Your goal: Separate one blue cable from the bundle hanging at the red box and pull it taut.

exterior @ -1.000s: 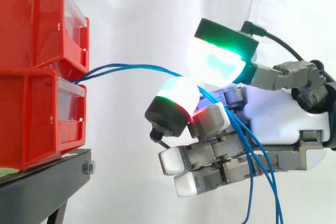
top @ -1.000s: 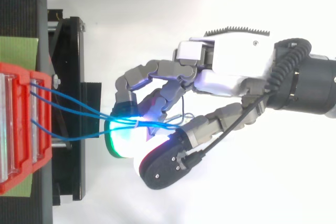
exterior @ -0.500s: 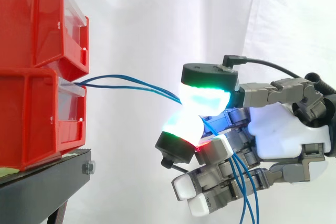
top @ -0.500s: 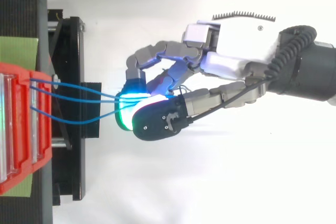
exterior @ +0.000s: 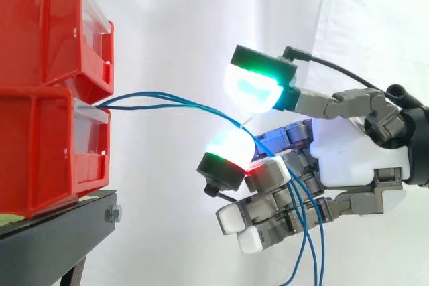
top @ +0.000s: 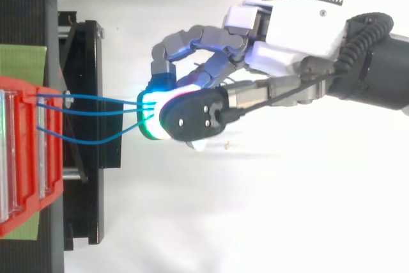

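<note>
Several thin blue cables come out between the two stacked red bins and run right to the hand. They lie over a green-and-red glowing fingertip pad, pass between the curled fingers and hang down behind the white pads. The thumb's green-cyan pad stands a little above that fingertip, with a gap between them. From above, three cables fan out from the bin and converge at the glowing pads. The lowest one sags more than the others.
The bins sit on a black stand whose frame reaches toward the hand. A white curtain hangs behind. The arm comes in from the right.
Half a second ago the thumb pad pressed down onto the lower fingertip over the cables. Now it has lifted off, and the hand has tilted up slightly.
</note>
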Controlling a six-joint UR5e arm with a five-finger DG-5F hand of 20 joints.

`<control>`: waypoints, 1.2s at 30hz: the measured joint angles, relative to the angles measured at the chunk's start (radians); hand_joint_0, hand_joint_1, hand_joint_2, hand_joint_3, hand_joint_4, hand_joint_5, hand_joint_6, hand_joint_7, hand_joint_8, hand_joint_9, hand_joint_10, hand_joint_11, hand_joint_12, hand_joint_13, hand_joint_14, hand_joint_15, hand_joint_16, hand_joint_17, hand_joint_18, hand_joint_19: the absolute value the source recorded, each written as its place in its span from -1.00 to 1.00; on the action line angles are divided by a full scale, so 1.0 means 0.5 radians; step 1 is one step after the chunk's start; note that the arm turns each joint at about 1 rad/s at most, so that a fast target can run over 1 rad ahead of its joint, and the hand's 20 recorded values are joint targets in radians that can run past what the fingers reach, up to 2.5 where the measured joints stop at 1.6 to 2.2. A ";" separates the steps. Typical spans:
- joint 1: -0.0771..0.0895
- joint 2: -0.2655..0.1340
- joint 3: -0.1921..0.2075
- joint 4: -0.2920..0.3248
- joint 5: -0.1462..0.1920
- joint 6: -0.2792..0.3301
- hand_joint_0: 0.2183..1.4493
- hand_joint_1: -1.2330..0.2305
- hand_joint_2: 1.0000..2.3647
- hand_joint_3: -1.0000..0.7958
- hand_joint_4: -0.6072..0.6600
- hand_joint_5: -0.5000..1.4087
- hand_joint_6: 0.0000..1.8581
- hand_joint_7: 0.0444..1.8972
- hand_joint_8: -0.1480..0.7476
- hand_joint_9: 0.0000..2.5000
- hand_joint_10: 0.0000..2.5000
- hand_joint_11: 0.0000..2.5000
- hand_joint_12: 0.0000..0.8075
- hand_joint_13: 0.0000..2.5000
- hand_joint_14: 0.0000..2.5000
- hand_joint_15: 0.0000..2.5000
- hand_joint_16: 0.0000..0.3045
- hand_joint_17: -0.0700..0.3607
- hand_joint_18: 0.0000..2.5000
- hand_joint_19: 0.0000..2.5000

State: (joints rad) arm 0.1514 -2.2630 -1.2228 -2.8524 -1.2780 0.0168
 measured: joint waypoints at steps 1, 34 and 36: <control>0.001 0.006 0.001 -0.008 0.006 -0.005 -0.40 -0.03 -0.98 -0.22 0.28 -0.63 -0.02 0.45 0.13 -0.19 -0.98 -0.12 -0.06 -0.42 -0.98 -0.51 -0.71 -0.21 -0.55 -0.58; 0.076 0.102 0.031 -0.173 0.201 -0.056 -0.48 -0.01 -1.00 -0.44 0.27 -0.63 -0.02 0.41 0.12 -0.17 -0.99 -0.12 -0.05 -0.40 -0.98 -0.49 -0.69 -0.18 -0.51 -0.57; 0.080 0.102 0.031 -0.176 0.201 -0.054 -0.46 0.08 -1.00 -0.44 0.27 -0.63 -0.02 0.41 0.11 -0.17 -0.98 -0.11 -0.05 -0.40 -0.98 -0.49 -0.69 -0.18 -0.52 -0.55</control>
State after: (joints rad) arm 0.1915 -2.2120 -1.2072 -2.9406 -1.1777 -0.0102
